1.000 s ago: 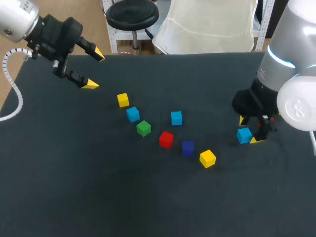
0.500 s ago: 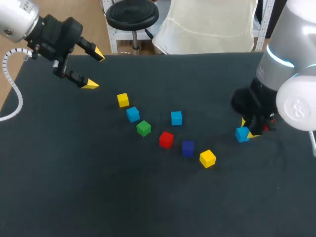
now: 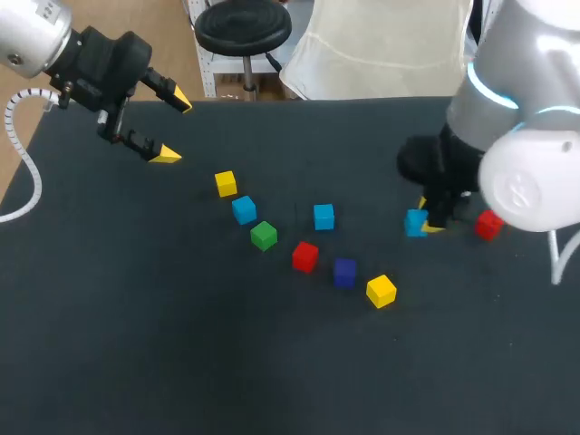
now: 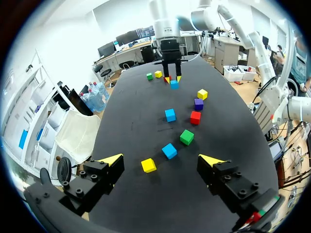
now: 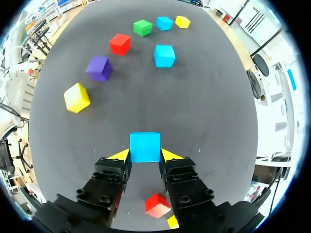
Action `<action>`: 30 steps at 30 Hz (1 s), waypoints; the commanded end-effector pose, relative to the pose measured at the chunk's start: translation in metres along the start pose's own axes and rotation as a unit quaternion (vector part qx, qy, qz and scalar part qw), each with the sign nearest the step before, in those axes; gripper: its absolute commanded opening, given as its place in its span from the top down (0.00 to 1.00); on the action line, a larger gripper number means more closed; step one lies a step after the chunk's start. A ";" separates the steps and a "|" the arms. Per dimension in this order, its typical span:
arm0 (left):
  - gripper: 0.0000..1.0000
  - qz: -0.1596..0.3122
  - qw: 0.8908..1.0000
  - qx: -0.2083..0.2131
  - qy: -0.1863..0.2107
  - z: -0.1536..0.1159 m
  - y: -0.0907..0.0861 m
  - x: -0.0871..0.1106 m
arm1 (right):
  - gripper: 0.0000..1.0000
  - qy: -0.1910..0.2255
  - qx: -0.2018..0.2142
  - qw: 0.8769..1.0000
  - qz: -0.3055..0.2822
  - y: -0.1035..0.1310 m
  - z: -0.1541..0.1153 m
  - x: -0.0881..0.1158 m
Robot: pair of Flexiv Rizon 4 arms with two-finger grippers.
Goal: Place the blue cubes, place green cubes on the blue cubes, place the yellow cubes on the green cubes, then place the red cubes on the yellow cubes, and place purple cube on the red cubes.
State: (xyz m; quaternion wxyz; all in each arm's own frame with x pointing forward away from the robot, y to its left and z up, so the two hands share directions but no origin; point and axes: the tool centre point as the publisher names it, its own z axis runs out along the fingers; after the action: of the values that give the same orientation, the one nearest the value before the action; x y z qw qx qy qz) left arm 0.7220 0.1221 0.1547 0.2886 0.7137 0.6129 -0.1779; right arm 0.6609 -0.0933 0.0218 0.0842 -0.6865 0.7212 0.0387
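My right gripper (image 3: 420,223) is shut on a light blue cube (image 3: 415,222), right of the middle of the table; in the right wrist view the cube (image 5: 145,146) sits between the yellow tips. A loose row lies to its left: yellow cube (image 3: 226,183), blue cube (image 3: 243,209), green cube (image 3: 264,236), blue cube (image 3: 323,216), red cube (image 3: 305,256), purple cube (image 3: 344,271), yellow cube (image 3: 381,290). Another red cube (image 3: 488,224) lies right of the held cube. My left gripper (image 3: 174,127) hangs open over the far left corner, holding nothing.
In the left wrist view a green cube (image 4: 149,76) and a yellow cube (image 4: 158,74) lie beyond my right arm (image 4: 170,48). Under my right gripper lie the red cube (image 5: 157,205) and a yellow cube (image 5: 172,221). The black table (image 3: 136,344) has bare room at the front.
My right gripper closed on the blue cube and carried it left and farther back, toward the middle. The red cube behind it came into view. The left arm kept still.
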 end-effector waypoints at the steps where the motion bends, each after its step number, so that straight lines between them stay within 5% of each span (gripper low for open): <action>1: 0.00 0.001 1.000 -0.001 -0.001 0.000 -0.001 0.001 | 1.00 0.023 -0.003 1.000 -0.003 -0.011 0.009 -0.024; 12: 0.00 0.001 1.000 -0.001 -0.001 0.000 -0.001 0.001 | 1.00 0.035 -0.007 0.999 -0.027 -0.025 0.020 -0.057; 30: 0.00 0.001 1.000 -0.001 -0.001 0.000 -0.001 0.001 | 1.00 0.028 -0.009 0.999 -0.034 -0.033 0.037 -0.071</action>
State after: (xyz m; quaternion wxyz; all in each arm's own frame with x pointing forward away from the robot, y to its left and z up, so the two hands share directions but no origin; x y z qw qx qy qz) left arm 0.7220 0.1221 0.1547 0.2886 0.7137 0.6129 -0.1779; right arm 0.6965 -0.0204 0.0027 0.0604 -0.7120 0.6993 0.0201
